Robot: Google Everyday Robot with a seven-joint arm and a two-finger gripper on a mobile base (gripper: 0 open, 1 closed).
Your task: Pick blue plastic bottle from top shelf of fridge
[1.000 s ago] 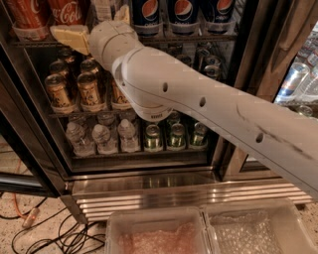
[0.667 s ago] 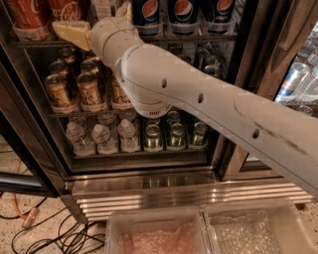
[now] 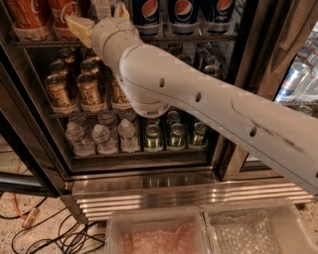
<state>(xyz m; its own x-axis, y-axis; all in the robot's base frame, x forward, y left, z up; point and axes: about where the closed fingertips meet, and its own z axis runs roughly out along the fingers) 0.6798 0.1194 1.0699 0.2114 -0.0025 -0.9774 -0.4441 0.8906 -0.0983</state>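
The blue plastic bottle (image 3: 103, 7), of which only a pale label shows, stands on the top shelf (image 3: 198, 37) of the fridge (image 3: 149, 191), between red Coca-Cola bottles (image 3: 31, 15) and dark Pepsi bottles (image 3: 149, 12). My gripper (image 3: 99, 19) is at the top left, reaching into the top shelf right at the pale bottle. My white arm (image 3: 208, 109) runs from the lower right across the fridge front and hides the bottle's lower part.
Brown cans (image 3: 59, 92) fill the middle rack. Water bottles (image 3: 104, 139) and green cans (image 3: 174, 134) fill the lowest one. The dark door frame (image 3: 243, 74) stands at right. Two clear bins (image 3: 159, 233) sit at the bottom, with cables (image 3: 54, 233) on the floor at left.
My gripper has barely moved and is still at the pale bottle on the top shelf. The bottles and cans have not moved.
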